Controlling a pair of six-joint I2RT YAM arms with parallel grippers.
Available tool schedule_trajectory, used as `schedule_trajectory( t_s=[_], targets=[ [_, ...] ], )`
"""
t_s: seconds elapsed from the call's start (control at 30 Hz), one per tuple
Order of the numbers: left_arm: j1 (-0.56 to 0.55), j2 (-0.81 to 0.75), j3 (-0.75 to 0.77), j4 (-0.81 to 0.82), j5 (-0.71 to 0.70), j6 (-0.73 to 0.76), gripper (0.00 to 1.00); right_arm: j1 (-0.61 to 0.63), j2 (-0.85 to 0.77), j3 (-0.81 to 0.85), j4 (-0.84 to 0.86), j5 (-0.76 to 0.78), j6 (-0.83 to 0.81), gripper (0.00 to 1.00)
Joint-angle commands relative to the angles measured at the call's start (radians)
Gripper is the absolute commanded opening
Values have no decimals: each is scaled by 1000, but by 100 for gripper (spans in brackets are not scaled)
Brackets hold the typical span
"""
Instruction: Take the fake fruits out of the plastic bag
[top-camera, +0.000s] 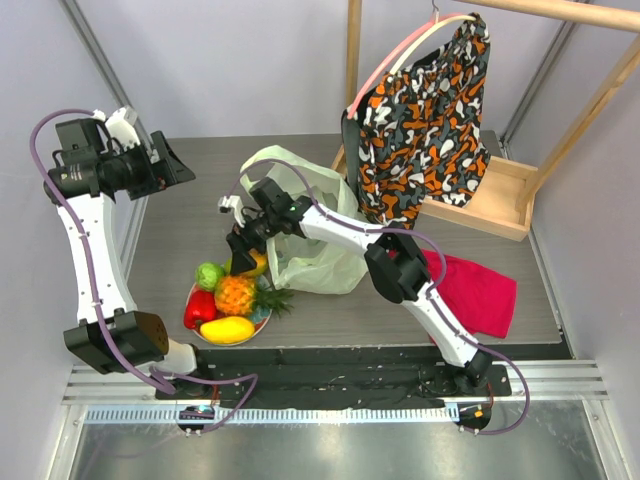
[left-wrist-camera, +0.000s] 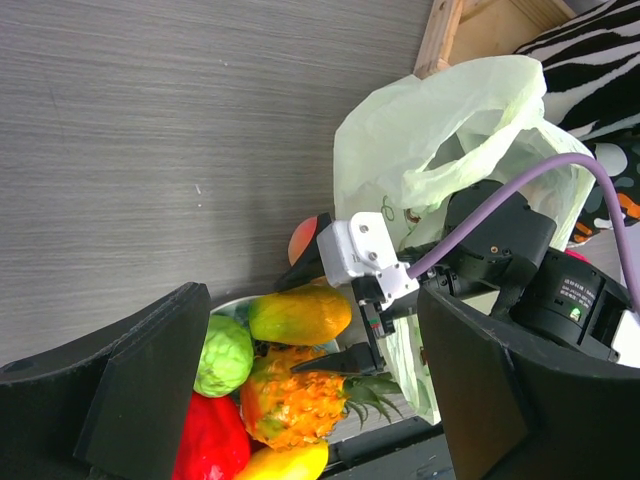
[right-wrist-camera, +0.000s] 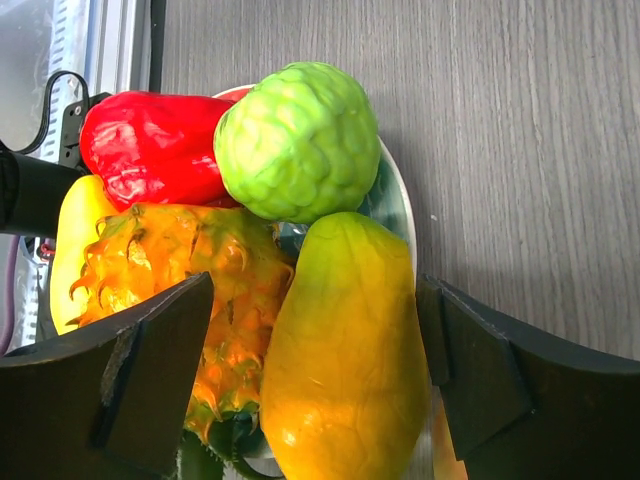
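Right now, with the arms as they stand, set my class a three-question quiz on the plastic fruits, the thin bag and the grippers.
1. True or false: the bumpy green round plastic fruit lies inside the crinkly pale yellow-green plastic bag.
2. Which fruit lies between the open fingers of the right gripper? A) curved yellow banana B) smooth yellow-orange mango C) purple grapes
3. Short answer: what does the left gripper hold?
Key: 1 false, it lies on the round plate; 2 B; 3 nothing, it is open.
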Motion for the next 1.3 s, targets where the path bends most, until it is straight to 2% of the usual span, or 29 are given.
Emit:
schedule_trajectory(
  t_s=[0.0, 0.27, 0.3, 0.37, 0.6, 0.83, 1.0, 1.13, 1.27],
  targets=[
    [4, 11, 39, 39, 31, 6, 89, 1, 2, -58, -130, 47, 44, 92],
    [4, 27, 59, 45, 47, -2, 89, -2, -33, -62, -101, 115, 104, 93],
    [4, 27, 60, 45, 49, -3, 89, -4, -40, -64, -91, 118, 157, 93],
    [4, 27, 68, 43, 50, -3, 89, -12, -74, -70, -48, 118, 202, 100],
    [4, 24, 70, 48, 63, -8, 89, -48, -166, -59, 3, 126, 277, 100],
    [4, 24, 70, 56, 75, -14, 89, -127, -214, -163, -8, 241, 219, 100],
    [4, 22, 67, 65, 87, -26, 89, -130, -185, -131, -35, 354, 133, 100],
    [3, 17, 61, 65, 89, -28, 89, -127, -169, -107, -61, 522, 67, 100],
    [4, 7, 45, 68, 89, -25, 89, -127, -165, -102, -89, 598, -25, 100]
  ],
)
